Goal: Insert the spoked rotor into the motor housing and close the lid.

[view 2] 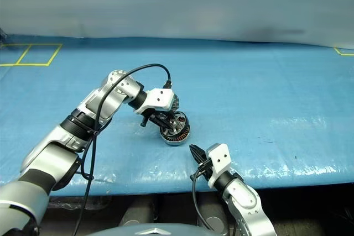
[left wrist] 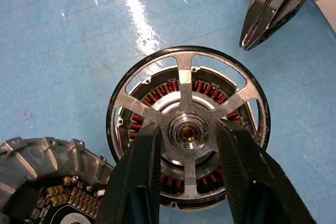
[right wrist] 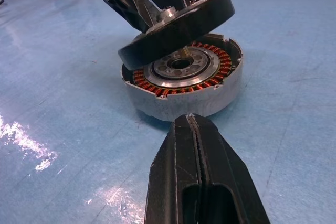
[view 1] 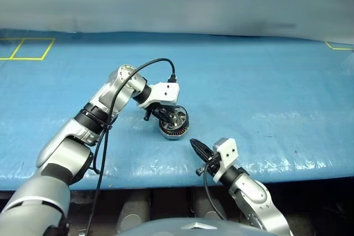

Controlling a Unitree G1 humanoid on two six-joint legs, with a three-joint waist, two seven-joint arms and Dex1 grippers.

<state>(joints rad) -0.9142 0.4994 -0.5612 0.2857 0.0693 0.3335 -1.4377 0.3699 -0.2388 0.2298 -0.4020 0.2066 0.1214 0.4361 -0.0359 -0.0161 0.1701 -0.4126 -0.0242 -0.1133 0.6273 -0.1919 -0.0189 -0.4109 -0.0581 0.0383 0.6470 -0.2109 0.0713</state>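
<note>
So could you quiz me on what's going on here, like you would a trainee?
1. True or false: the black ring with the silver spoked hub already sits flat inside the round silver-grey case with copper windings.
2. Which gripper holds the ring: A) left gripper, B) right gripper?
3. What colour is the sheet under the parts?

Key: 1. False; it hangs tilted above the case. 2. A; the right one is shut and empty, pointing at the case. 3. Blue.
</note>
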